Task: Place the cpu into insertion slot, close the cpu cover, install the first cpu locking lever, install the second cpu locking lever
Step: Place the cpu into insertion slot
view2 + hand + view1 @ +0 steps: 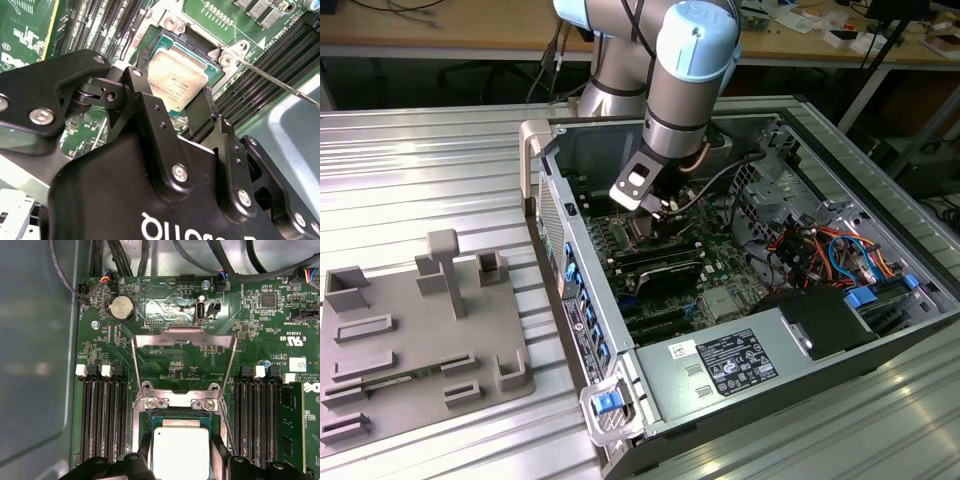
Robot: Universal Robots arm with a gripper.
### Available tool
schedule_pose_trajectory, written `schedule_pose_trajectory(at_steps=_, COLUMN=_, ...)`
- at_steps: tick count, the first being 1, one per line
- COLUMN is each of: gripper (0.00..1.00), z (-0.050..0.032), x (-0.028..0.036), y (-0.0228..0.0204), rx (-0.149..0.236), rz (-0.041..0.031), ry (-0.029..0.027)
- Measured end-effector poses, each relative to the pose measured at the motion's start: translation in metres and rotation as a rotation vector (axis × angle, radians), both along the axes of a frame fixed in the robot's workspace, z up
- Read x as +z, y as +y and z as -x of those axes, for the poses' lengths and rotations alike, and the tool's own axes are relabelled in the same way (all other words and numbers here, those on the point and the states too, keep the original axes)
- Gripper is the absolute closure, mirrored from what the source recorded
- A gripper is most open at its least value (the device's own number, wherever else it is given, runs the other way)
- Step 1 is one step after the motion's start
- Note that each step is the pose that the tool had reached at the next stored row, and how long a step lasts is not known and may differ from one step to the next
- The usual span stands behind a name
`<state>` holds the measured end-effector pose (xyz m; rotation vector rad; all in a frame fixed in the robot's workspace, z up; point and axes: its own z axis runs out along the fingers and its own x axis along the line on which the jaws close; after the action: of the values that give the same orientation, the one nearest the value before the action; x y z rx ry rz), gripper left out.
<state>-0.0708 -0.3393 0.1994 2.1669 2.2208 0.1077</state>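
Here, in the exterior view, a grey tray (420, 340) of moulded blocks lies on the ribbed metal bench (420, 170), well apart from the socket (172, 37), to the exterior view's left of it. The open computer case (582, 330) holds the green board, and the arm (690, 80) reaches down into it, its gripper (655, 208) right over the socket. To the exterior view's right of the socket, a white printed label (735, 365) sits on a grey box.

In both wrist views the jaws are narrowed onto the chip (177, 75) (180, 455), a finger against each of two opposite edges. The chip's metal face carries fine print. The chip lies squarely over the socket; whether it is seated I cannot tell. The cover (182, 336) stands raised open beside the socket. Black memory slots (102, 425) flank the socket.
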Motion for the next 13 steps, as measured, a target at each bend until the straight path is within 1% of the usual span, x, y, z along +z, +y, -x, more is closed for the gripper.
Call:
schedule_pose_trajectory(at_steps=8, gripper=0.45, z=-0.0007, x=-0.0014, y=0.0000, rx=-0.012, rz=0.0001, ry=0.0003)
schedule_pose_trajectory(at_steps=13, gripper=0.45, z=-0.0009, x=-0.0022, y=0.0000, rx=-0.012, rz=-0.0002, ry=0.0014)
